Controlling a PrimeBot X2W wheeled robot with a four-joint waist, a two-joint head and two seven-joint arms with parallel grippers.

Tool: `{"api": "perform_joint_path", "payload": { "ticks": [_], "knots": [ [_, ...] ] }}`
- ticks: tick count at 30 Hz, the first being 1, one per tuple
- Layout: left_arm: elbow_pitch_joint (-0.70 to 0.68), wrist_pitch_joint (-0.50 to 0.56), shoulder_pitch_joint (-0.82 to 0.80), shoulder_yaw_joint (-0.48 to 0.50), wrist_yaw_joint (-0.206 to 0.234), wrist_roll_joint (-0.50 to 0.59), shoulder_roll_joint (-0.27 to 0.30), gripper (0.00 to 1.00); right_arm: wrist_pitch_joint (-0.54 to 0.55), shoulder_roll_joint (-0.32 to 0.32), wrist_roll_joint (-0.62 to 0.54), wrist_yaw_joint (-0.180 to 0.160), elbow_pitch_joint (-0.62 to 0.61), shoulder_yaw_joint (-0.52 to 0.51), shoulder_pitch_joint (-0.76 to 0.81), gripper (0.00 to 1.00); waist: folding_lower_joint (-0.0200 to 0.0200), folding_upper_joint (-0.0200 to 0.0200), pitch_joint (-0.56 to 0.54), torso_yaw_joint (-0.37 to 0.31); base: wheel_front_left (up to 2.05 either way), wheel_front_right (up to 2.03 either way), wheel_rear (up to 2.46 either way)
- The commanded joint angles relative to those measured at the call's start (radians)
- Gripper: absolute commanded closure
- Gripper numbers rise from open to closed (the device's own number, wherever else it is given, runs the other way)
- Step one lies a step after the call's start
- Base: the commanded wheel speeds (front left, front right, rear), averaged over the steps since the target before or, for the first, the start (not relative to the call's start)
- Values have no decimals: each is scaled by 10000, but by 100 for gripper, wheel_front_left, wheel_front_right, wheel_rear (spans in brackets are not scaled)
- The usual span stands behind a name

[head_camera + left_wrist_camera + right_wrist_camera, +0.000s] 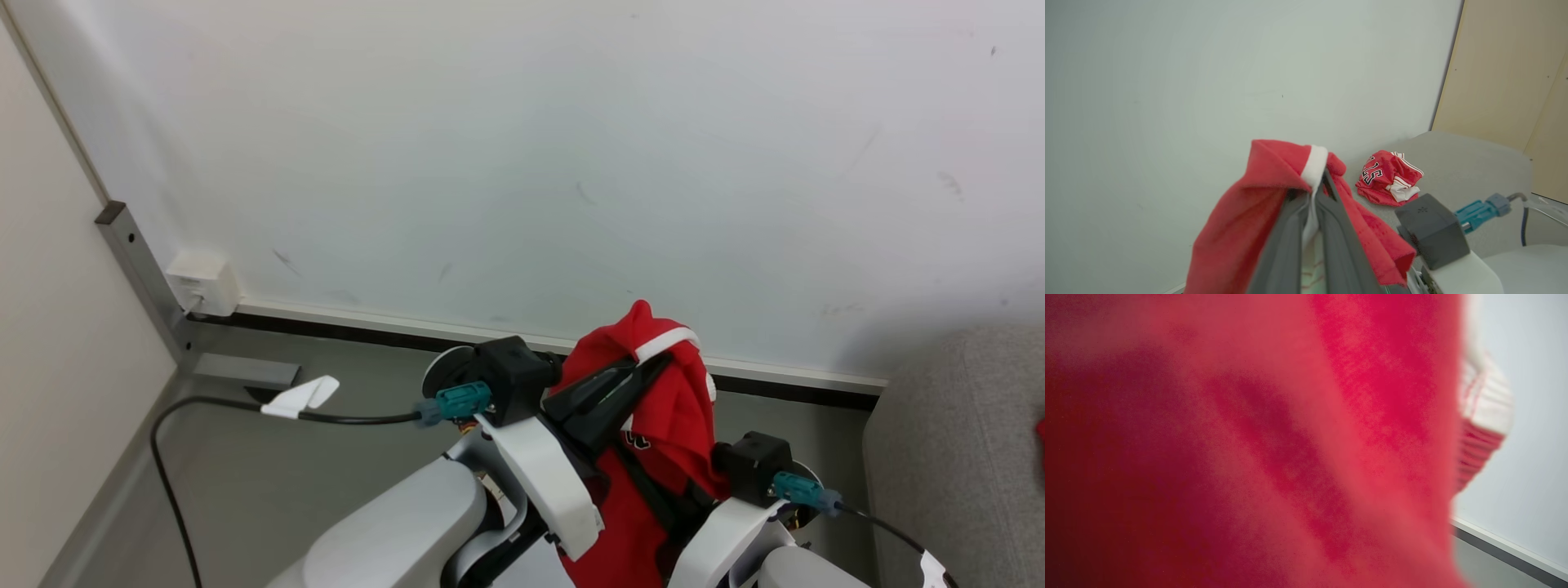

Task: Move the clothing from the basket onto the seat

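Note:
My left gripper (663, 361) is raised in front of the wall, shut on a red garment (678, 412) at its white trim. The cloth drapes down between the arms. The left wrist view has the two dark fingers (1337, 228) pinching that white trim, red fabric (1229, 228) hanging to both sides. My right gripper's dark wrist block (753, 461) sits lower right, its fingers buried under the cloth, and red fabric (1249, 449) covers the right wrist view. A second red garment (1389, 176) with block letters lies crumpled on the grey seat (1470, 163). The basket is out of view.
A pale wall (522, 147) with a dark baseboard (367, 331) stands close ahead. A white socket box (200, 282) and a black cable (245, 406) are at the left, beside a grey metal post (139, 261). The seat's edge (955, 441) rises at the right.

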Motion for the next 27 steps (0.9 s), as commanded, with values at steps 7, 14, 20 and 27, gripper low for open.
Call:
{"api": "perform_joint_path", "payload": {
  "ticks": [7, 14, 20, 27],
  "knots": [
    [115, -113, 129, 68, 136, -94, 121, 100, 8, -96, -16, -25, -105, -385, 70, 100, 0, 0, -1, -133, 0, 0, 0],
    [195, -213, 184, 150, 196, -130, 256, 100, 8, -224, -214, -25, -372, -951, 283, 100, 0, 0, 11, -330, 0, 0, 0],
    [231, -237, 357, 116, 244, -153, 397, 100, 8, -493, -567, -25, -787, -1941, 566, 100, 0, 0, 52, -537, 0, 0, 0],
    [158, -231, 590, -41, 329, -179, 416, 0, 5, -643, -1126, -25, -1365, -3146, 897, 100, 0, 0, 123, -959, 0, 0, 0]
  ]
}}
